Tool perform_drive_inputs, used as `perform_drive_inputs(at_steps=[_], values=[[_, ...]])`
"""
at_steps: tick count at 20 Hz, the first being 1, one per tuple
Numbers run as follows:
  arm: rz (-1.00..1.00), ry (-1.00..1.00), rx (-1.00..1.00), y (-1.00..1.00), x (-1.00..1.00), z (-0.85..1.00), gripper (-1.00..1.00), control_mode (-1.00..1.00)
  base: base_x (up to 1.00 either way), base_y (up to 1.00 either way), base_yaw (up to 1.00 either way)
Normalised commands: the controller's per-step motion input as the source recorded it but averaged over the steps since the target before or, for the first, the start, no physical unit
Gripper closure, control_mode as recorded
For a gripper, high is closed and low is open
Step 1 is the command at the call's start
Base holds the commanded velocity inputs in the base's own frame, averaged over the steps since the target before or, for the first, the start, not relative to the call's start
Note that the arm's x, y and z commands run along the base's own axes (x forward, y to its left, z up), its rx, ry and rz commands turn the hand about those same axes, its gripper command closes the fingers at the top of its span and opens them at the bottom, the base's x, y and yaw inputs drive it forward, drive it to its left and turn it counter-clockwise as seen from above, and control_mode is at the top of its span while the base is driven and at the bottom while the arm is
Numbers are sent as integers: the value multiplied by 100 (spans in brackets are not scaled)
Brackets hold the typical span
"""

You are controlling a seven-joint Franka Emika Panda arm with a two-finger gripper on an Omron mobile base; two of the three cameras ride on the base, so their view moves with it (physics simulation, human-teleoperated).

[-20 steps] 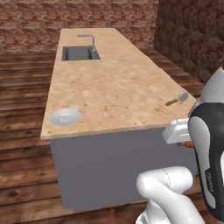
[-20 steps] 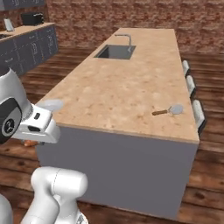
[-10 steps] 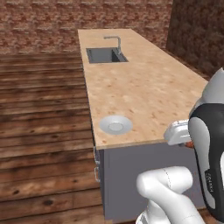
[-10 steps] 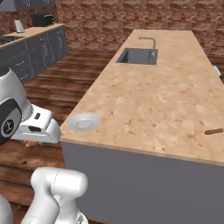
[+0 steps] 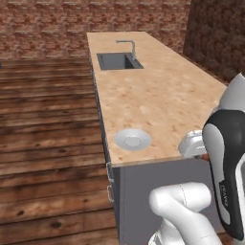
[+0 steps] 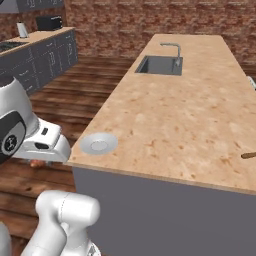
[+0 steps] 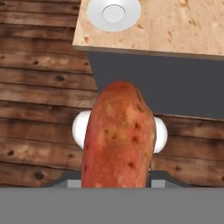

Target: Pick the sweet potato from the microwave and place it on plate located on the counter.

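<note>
The orange-red sweet potato (image 7: 119,140) stands large in the middle of the hand view, with my gripper (image 6: 42,150) shut on it; the fingertips show on either side of it. The hand hangs off the near end of the counter (image 5: 162,100), higher than its top. A sliver of the sweet potato (image 5: 205,157) shows under the white hand in the left base view. The small pale grey plate (image 5: 132,139) sits near the counter's near left corner, also seen as the plate (image 6: 99,144) and the plate (image 7: 113,13), ahead of and below the hand. The microwave is out of view.
A steel sink (image 5: 119,61) with a curved faucet (image 5: 131,48) is set in the far part of the counter. A brown utensil end (image 6: 248,155) lies at the right edge. Dark cabinets (image 6: 35,55) line the back left. Wooden floor (image 5: 48,124) runs along the counter's left side.
The base has driven, so the whole scene has slid right in both base views and the plate now lies nearer the arm. The gripper has kept its hold on the sweet potato.
</note>
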Motion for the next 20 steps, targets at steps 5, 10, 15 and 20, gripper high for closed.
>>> perform_drive_inputs(at_steps=[5,10,15,20], values=[[2,13,0,17,100,-32,100,-100,0,0,0],[1,26,0,28,100,-37,100,-100,0,0,0],[0,9,1,-1,100,-32,100,-100,0,0,0],[0,0,0,-1,93,-38,100,-100,0,0,0]])
